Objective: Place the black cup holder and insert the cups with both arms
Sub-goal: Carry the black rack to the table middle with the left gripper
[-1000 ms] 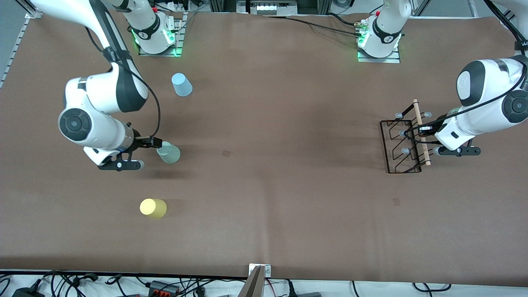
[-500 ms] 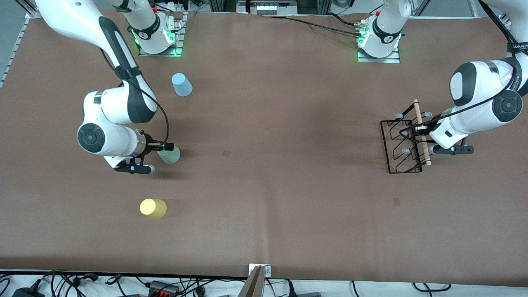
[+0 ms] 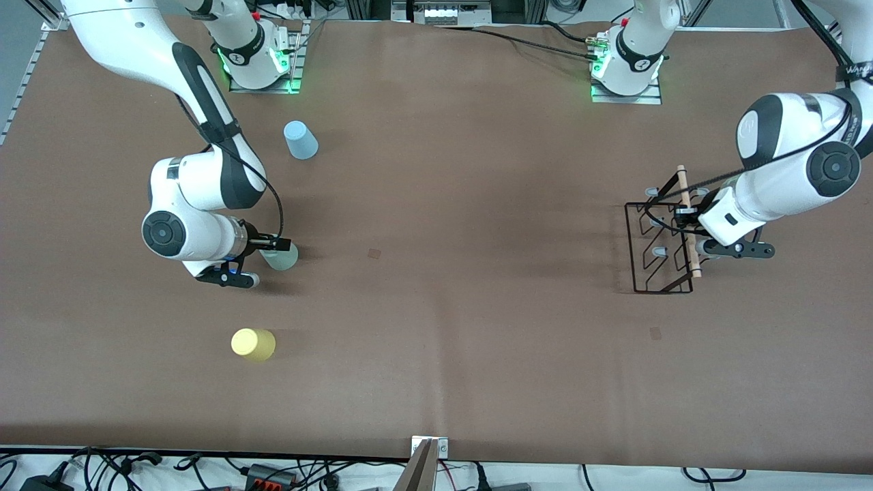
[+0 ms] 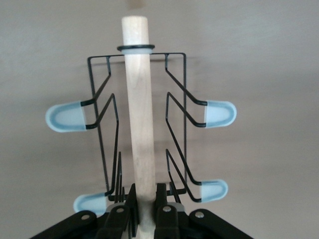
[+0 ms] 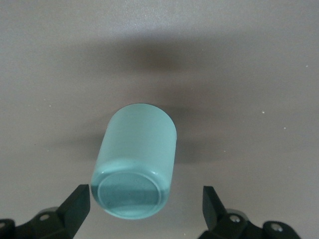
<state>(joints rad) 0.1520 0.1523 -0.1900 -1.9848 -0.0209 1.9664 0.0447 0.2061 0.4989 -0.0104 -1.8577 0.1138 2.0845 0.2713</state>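
The black cup holder (image 3: 648, 262) is at the left arm's end of the table, its wooden rod (image 4: 139, 99) along the top. My left gripper (image 3: 684, 221) (image 4: 145, 204) is shut on that rod near its middle, and grey-tipped pegs (image 4: 219, 112) stick out on both sides. A grey-green cup (image 3: 282, 258) (image 5: 135, 159) stands with its closed end up at the right arm's end. My right gripper (image 3: 271, 247) (image 5: 144, 204) is open, a finger (image 5: 75, 206) on each side of the cup's top without touching it. The light blue cup (image 3: 300, 140) and the yellow cup (image 3: 252, 344) stand alone.
Both arm bases (image 3: 258, 61) (image 3: 627, 68) with green lights stand along the edge of the table farthest from the front camera. A metal bracket (image 3: 424, 464) and loose cables (image 3: 109, 467) lie along the nearest edge. Brown tabletop (image 3: 464, 273) stretches between the cups and the holder.
The right arm has moved in until its open fingers flank the grey-green cup. The left gripper has finished closing on the rod, and the holder has shifted slightly with it.
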